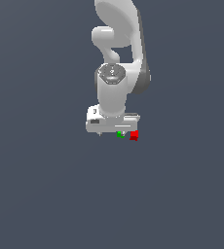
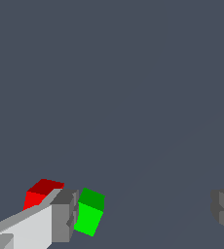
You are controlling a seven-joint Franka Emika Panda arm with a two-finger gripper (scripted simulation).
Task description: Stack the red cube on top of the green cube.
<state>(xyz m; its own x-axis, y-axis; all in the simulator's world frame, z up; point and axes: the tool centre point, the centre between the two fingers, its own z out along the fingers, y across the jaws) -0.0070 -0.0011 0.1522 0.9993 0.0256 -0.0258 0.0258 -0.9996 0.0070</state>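
Claw (image 2: 143, 214) hangs low over the dark surface (image 1: 46, 194) with its fingers (image 2: 63, 216) spread wide, gripping nothing. Between them, just beside one finger, lies the green cube (image 2: 88, 218); the red cube (image 2: 40, 193) sits outside that same finger, near the green one.

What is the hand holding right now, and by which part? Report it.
Nothing. The hand is open; the green cube lies between its fingers, and the red cube outside them.
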